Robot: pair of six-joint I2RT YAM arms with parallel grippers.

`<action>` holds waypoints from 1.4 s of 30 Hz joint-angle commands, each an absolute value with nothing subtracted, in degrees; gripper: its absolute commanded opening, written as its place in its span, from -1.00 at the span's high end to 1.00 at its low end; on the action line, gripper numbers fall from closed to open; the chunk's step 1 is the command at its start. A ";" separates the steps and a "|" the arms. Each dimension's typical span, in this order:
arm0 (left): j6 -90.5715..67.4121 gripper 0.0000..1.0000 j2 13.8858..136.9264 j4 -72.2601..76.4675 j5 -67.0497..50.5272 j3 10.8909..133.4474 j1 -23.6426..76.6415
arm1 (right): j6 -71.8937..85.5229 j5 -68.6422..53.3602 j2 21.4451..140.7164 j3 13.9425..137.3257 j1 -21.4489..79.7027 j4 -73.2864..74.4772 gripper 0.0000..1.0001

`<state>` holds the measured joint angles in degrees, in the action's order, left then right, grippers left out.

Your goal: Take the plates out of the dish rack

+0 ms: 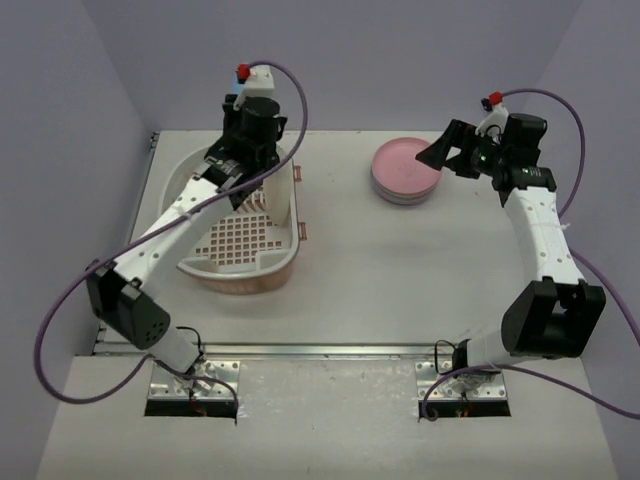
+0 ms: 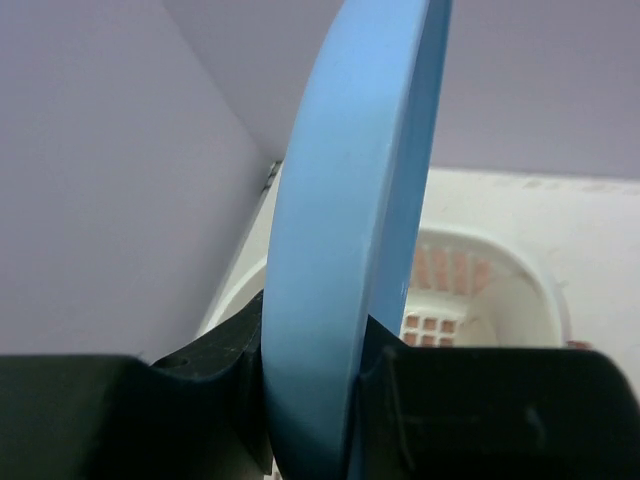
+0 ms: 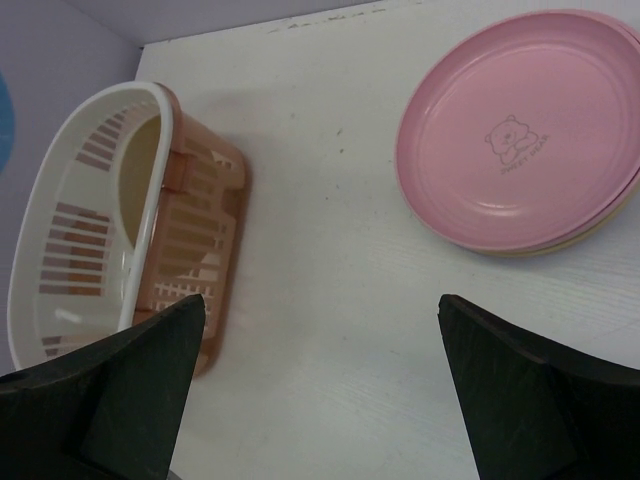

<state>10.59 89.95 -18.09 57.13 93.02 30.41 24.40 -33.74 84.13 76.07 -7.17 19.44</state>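
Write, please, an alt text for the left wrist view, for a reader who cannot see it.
The left hand grips a blue plate on edge, upright between its two black fingers. Behind the plate, the white dish rack sits on a pale table.

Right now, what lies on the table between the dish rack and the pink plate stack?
Nothing: only bare white table separates the dish rack from the pink plate stack. The right wrist view shows it clearly.
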 commanded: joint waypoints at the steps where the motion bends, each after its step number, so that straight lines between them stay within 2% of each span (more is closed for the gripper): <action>1: 3.86 1.00 80.04 -30.32 32.06 98.56 30.36 | 23.07 -38.70 80.20 77.54 -4.76 16.14 -0.98; 3: 4.51 1.00 77.60 -34.08 12.27 97.59 30.18 | 23.60 -40.42 79.13 77.47 -2.67 15.06 -0.98; 8: 4.32 1.00 75.46 -38.14 -17.11 92.63 29.13 | 22.05 -41.64 75.60 76.93 6.37 12.08 -0.98; 11: 3.98 1.00 75.56 -39.14 -26.44 91.41 28.68 | 20.65 -41.31 74.01 77.23 10.25 10.81 -0.97; 15: 4.36 1.00 76.65 -40.11 -30.57 91.98 28.56 | 18.80 -39.56 74.23 78.42 12.83 11.74 -0.92; 16: 4.47 1.00 77.15 -40.61 -31.71 92.14 28.56 | 18.30 -39.25 74.44 78.47 13.51 11.99 -0.87; 20: 4.31 1.00 79.36 -41.92 -36.33 92.29 28.56 | 13.74 -36.76 75.67 78.38 17.54 14.05 -0.45; 23: 4.24 1.00 79.78 -41.75 -37.57 92.35 28.18 | 9.94 -33.66 76.02 77.18 20.07 14.47 0.00; 27: 3.96 1.00 80.48 -42.25 -40.74 93.05 26.10 | 6.74 -31.65 76.79 76.66 20.65 16.22 0.11; 30: 4.64 1.00 81.95 -43.81 -46.22 93.74 23.35 | 4.58 -31.65 76.72 76.22 20.67 16.98 0.55; 32: 3.29 0.77 82.79 -43.18 -47.51 93.67 21.55 | 3.43 -30.81 77.20 77.01 20.73 19.00 1.00; 34: 1.37 0.37 82.61 -41.74 -42.43 93.38 20.48 | 3.13 -29.29 77.57 77.20 20.60 19.39 1.00; 36: -2.80 -0.16 81.30 -38.86 -32.72 92.73 20.25 | 2.48 -26.65 77.92 76.99 20.44 19.34 1.00; 37: -3.60 -0.28 81.04 -38.33 -27.56 92.46 20.30 | 2.34 -25.19 78.35 77.03 20.28 19.34 1.00; 38: -4.42 -0.51 80.54 -37.79 -24.31 92.18 20.27 | 2.64 -23.61 79.19 77.33 19.52 19.30 1.00; 39: -5.91 -0.90 79.58 -36.74 -18.34 91.59 20.22 | 3.16 -22.34 79.97 77.93 18.21 19.22 1.00; 40: -6.59 -1.00 78.76 -35.97 -14.83 91.14 20.21 | 4.12 -22.17 80.71 78.77 16.67 19.16 1.00; 42: -7.46 -1.00 76.74 -34.38 -7.47 90.27 20.21 | 9.24 -22.77 84.55 81.30 12.04 19.16 1.00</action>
